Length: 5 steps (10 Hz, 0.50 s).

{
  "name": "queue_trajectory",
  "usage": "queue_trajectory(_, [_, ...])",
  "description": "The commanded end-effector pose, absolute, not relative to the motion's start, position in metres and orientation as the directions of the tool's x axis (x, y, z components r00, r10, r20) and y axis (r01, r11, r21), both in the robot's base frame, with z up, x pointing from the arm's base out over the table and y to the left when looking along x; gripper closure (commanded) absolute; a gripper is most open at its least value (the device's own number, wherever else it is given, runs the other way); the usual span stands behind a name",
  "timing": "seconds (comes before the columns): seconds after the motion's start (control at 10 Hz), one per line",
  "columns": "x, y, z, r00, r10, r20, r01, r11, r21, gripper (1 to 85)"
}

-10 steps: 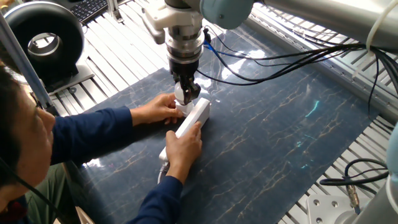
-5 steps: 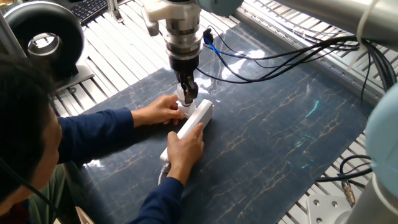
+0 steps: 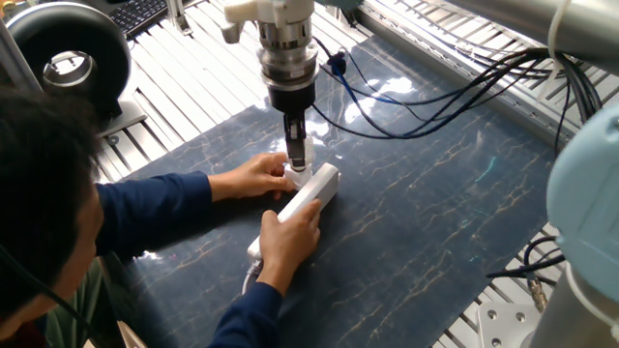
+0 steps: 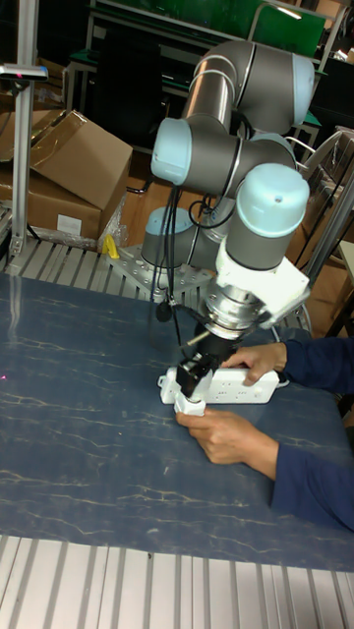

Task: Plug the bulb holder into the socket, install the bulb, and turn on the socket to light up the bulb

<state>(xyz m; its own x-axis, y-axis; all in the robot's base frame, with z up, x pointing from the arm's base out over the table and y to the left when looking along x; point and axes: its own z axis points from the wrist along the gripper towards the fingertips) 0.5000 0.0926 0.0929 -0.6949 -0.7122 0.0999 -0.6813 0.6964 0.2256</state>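
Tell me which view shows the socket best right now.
The tall fixed view. In the fixed view the socket runs diagonally with its top face and far end visible, one hand covering its near end. In the tall fixed view the socket shows its top face too, partly behind the gripper and hands.

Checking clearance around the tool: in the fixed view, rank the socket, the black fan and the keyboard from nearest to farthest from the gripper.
From the gripper:
1. Socket, directly beneath, held by the person.
2. Black fan, far left.
3. Keyboard, top left; roughly as far as the fan, too close to call.
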Motion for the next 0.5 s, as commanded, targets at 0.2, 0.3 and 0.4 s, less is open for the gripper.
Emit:
queue_trajectory(0.2, [0.4900,0.1001,0.0935,-0.872,-0.455,0.180,-0.403,0.876,0.265,84.7])
queue_trajectory(0.3, [0.4904,0.0978,0.0928,-0.883,-0.428,0.193,-0.375,0.890,0.258,84.7])
queue_trajectory(0.4, [0.4921,0.0975,0.0940,-0.894,-0.398,0.204,-0.339,0.900,0.273,84.7])
